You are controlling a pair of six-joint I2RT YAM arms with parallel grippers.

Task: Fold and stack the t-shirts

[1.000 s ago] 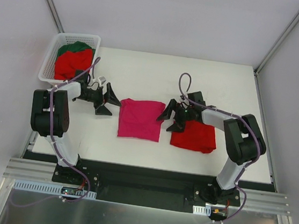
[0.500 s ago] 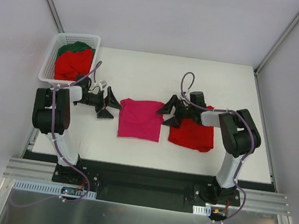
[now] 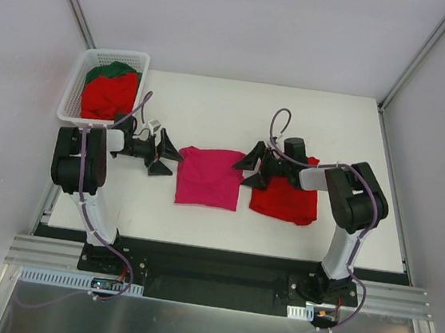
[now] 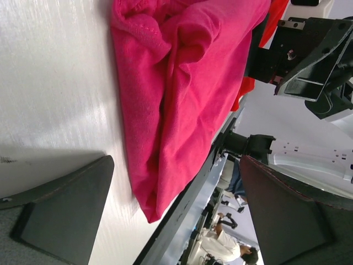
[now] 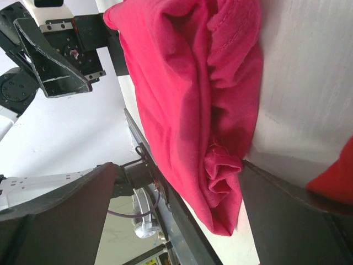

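A folded magenta-pink t-shirt (image 3: 208, 177) lies mid-table. My left gripper (image 3: 163, 154) hangs just off its left edge, open, nothing between the fingers. In the left wrist view the pink t-shirt (image 4: 182, 83) lies ahead of the wide jaws of the left gripper (image 4: 176, 221). My right gripper (image 3: 253, 166) faces the shirt's right edge, open and empty, over the left edge of a folded red t-shirt (image 3: 287, 200). In the right wrist view the pink t-shirt (image 5: 193, 99) reaches between the spread fingers of the right gripper (image 5: 176, 215); a red t-shirt corner (image 5: 336, 179) shows at right.
A white lattice basket (image 3: 119, 53) at the table's far left corner holds a red t-shirt (image 3: 106, 97) with a dark green one (image 3: 109, 71) behind it. Grey walls enclose the table on three sides. The table's near edge runs just below both folded shirts.
The right gripper shifted slightly toward the far side of the table and closer to the pink shirt's edge. Both grippers stayed open. The folded red shirt has shifted slightly left; the pink one has not moved.
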